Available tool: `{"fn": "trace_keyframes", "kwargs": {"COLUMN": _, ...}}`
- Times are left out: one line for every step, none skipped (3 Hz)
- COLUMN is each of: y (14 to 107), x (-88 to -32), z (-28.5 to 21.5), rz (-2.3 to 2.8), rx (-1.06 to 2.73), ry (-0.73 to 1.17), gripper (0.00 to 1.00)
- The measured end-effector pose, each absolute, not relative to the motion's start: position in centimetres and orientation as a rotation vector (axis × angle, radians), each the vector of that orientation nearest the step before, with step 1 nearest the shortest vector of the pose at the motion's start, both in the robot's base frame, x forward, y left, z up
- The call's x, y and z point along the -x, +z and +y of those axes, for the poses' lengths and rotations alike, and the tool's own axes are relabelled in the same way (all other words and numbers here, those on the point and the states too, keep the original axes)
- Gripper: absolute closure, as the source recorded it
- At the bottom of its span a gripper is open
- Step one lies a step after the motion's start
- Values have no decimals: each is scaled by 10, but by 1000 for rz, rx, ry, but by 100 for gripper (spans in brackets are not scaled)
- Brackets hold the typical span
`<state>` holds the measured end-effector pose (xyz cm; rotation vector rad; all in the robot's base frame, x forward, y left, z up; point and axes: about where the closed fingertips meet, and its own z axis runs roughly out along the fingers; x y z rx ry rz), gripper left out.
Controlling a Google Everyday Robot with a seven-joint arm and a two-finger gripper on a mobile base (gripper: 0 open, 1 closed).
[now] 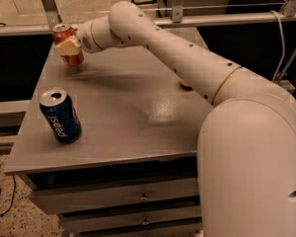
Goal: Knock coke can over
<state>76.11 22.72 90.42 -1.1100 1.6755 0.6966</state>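
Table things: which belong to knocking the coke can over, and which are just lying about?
Job: coke can, far left corner; gripper, against its front.
Lying about: Pepsi can, upright near the front left; small orange thing, half hidden behind the arm.

Robot lab, grey drawer cabinet (138, 107), metal railings (227, 19), pincer (68, 47) at coke can (63, 32)

Coke can (74, 59) upper left of frame, at table (138, 117) far corner; hand (67, 47) against its front. Pepsi can (60, 116) lower left, near front edge. Arm (187, 63) crosses from lower right.
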Motion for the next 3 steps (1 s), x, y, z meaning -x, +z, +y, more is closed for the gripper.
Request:
{"fn": "trace_keyframes", "kwargs": {"y": 937, "x": -767, "z": 179, "rz": 1662, "rx": 1171, "ry": 573, "gripper": 100}}
{"fn": "trace_keyframes", "kwargs": {"y": 951, "x": -752, "z": 133, "rz": 1706, "rx": 1302, "ry": 462, "gripper": 100}}
{"fn": "trace_keyframes", "kwargs": {"y": 958, "x": -735, "z": 110, "rz": 1729, "rx": 1473, "ry": 346, "gripper": 100}}
